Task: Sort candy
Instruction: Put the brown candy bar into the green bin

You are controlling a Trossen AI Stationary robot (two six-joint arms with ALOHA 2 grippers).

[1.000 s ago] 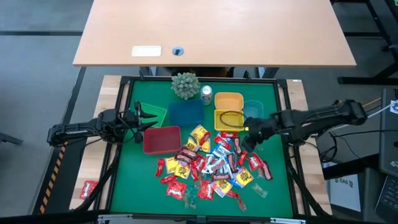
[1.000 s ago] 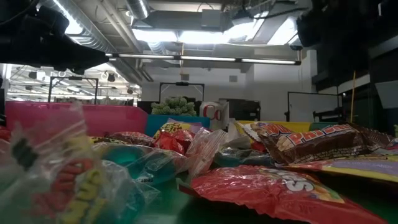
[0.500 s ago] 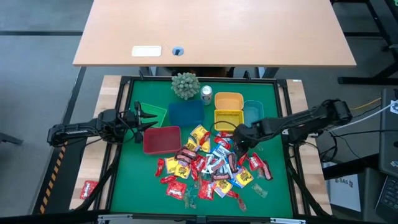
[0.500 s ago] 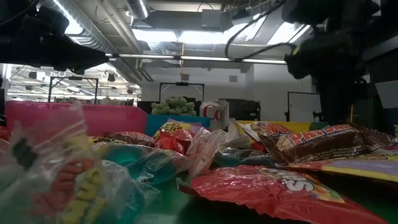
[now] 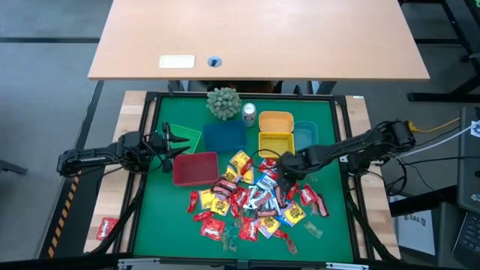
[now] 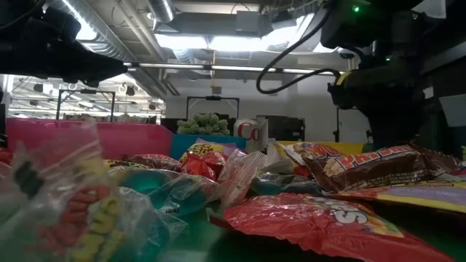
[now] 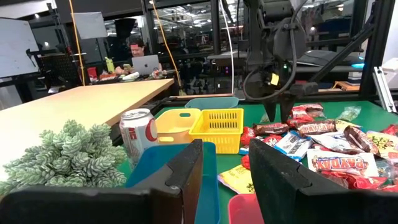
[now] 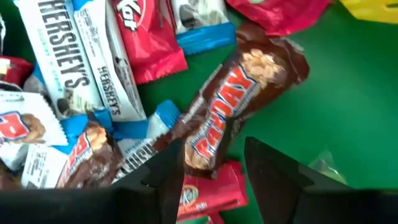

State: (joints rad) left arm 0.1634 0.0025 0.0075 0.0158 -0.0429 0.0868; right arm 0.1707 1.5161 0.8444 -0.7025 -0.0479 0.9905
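Note:
The candy (image 5: 255, 199) lies in a loose heap on the green mat, in red, yellow, blue-and-white and brown wrappers. My right gripper (image 5: 283, 171) hangs over the heap's far right part and points steeply down. It is open. In the right wrist view its fingers (image 8: 214, 177) stand on either side of the near end of a brown bar (image 8: 231, 118), which lies flat on the mat among white and red sweets. My left gripper (image 5: 176, 146) waits open at the mat's left edge, level, beside the green bin (image 5: 187, 137).
Small bins stand behind the heap: red (image 5: 195, 168), blue (image 5: 224, 136), a yellow basket (image 5: 274, 143), orange (image 5: 276, 121), teal (image 5: 305, 133). A silver can (image 5: 249, 113) and a small plant (image 5: 223, 102) stand at the far edge. One red sweet (image 5: 106, 226) lies off the mat, near left.
My right gripper has come down toward the candy heap and shifted a little toward the table's left edge. It has tipped over to point more steeply down. Its fingers have stayed open. No candy has moved.

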